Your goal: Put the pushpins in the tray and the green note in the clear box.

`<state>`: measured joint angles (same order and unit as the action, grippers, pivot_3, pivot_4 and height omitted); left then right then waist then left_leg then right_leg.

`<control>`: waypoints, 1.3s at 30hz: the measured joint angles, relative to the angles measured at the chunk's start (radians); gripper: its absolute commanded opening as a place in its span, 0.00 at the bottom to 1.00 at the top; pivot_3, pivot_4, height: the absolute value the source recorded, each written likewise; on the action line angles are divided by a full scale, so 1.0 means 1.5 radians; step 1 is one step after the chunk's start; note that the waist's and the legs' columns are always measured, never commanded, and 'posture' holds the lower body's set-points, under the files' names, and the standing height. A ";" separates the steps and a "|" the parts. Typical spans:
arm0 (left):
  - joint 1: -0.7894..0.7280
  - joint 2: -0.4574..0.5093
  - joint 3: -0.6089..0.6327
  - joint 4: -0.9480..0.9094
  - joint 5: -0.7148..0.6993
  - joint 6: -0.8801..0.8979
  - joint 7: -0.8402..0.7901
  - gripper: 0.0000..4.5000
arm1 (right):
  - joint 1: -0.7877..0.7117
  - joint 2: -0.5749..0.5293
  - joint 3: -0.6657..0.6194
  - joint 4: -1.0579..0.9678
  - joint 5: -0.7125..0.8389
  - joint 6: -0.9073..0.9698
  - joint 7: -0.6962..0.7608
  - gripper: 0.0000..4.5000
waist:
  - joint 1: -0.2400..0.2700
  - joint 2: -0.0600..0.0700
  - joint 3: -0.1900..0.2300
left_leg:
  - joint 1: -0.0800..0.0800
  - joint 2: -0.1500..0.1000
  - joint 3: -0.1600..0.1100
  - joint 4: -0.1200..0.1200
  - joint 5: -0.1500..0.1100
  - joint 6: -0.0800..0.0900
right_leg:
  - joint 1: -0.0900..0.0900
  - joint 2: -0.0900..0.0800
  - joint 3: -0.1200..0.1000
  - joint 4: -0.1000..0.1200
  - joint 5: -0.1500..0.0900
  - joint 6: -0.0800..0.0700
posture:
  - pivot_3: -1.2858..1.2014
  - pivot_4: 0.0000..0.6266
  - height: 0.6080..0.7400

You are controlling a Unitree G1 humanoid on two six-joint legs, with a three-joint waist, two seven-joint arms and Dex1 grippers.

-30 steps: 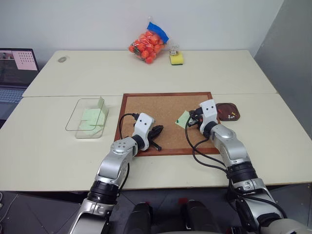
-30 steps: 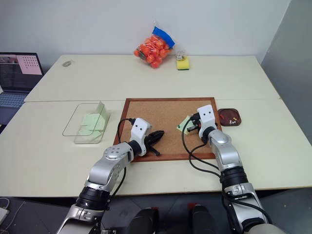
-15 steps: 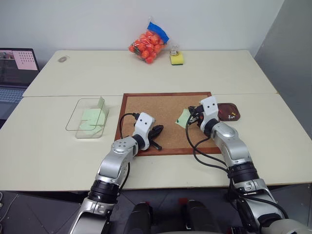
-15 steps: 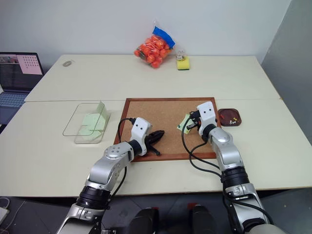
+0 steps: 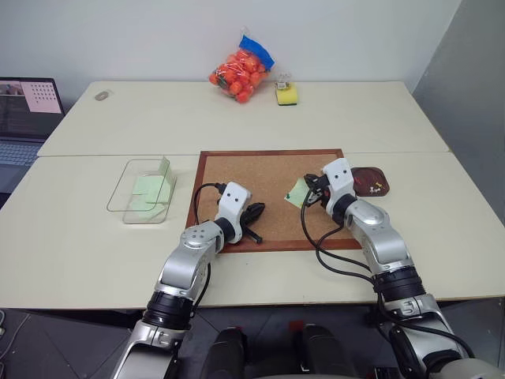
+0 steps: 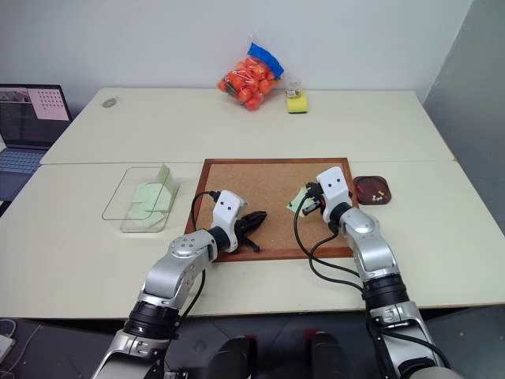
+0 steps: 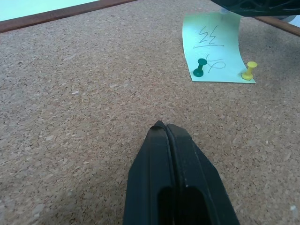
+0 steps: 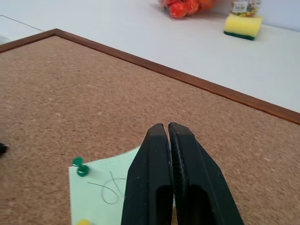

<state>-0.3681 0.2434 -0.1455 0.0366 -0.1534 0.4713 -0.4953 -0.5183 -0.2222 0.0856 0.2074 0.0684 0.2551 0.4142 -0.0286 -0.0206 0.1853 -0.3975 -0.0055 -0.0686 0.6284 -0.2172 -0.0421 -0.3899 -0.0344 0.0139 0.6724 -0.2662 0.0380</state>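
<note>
Sitting across the near middle of the cream table (image 5: pixel 95 237), a wood-framed corkboard (image 5: pixel 245 170) carries a pale mint-green square paper note (image 7: pixel 212 47) near its right edge, pinned by a dark green pushpin (image 7: pixel 200 67) and a yellow pushpin (image 7: pixel 250 70). Clear shallow plastic box (image 5: pixel 144 189) lies left of the board, green paper inside. Small reddish-brown tray (image 5: pixel 368 180) touches the board's right edge, pins inside. Left gripper (image 5: pixel 252 215) is clenched, empty, over the board's near-left part. Right gripper (image 8: pixel 168 129) is clenched over the note; grasp unclear.
</note>
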 measured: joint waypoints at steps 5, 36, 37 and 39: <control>0.000 -0.001 0.000 0.000 0.000 0.000 0.000 0.00 | 0.011 -0.003 -0.001 -0.020 0.003 0.000 0.012 0.02 | 0.000 0.000 0.000 | 0.000 0.000 -0.001 0.000 0.000 0.000 | 0.000 0.000 -0.001 0.000 0.000 0.000 | 0.52 0.24 1.00; 0.002 -0.002 -0.002 -0.003 0.001 -0.003 -0.011 0.00 | 0.024 -0.011 -0.011 -0.053 -0.005 0.004 -0.016 0.02 | 0.002 0.000 0.000 | -0.002 0.000 -0.002 -0.001 0.000 0.000 | 0.001 0.000 -0.002 -0.006 0.000 0.001 | 0.52 0.24 1.00; 0.002 -0.002 -0.002 -0.003 0.001 -0.003 -0.011 0.00 | 0.021 -0.011 -0.012 -0.052 -0.006 0.004 -0.019 0.02 | 0.002 0.000 0.000 | -0.002 0.000 -0.002 -0.001 0.000 0.000 | 0.001 0.000 -0.002 -0.006 0.000 0.001 | 0.52 0.24 1.00; 0.002 -0.002 -0.002 -0.003 0.001 -0.003 -0.011 0.00 | 0.020 -0.011 -0.011 -0.050 -0.007 0.006 -0.019 0.02 | 0.002 0.000 0.000 | -0.001 0.000 -0.002 -0.001 0.000 0.000 | 0.001 0.000 -0.002 -0.006 0.000 0.001 | 0.52 0.24 1.00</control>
<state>-0.3657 0.2408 -0.1486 0.0318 -0.1522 0.4669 -0.5117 -0.4885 -0.2393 0.0692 0.1327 0.0575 0.2648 0.3856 -0.0258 -0.0205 0.1853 -0.3997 -0.0056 -0.0711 0.6261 -0.2172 -0.0421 -0.3884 -0.0347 0.0114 0.6639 -0.2656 0.0390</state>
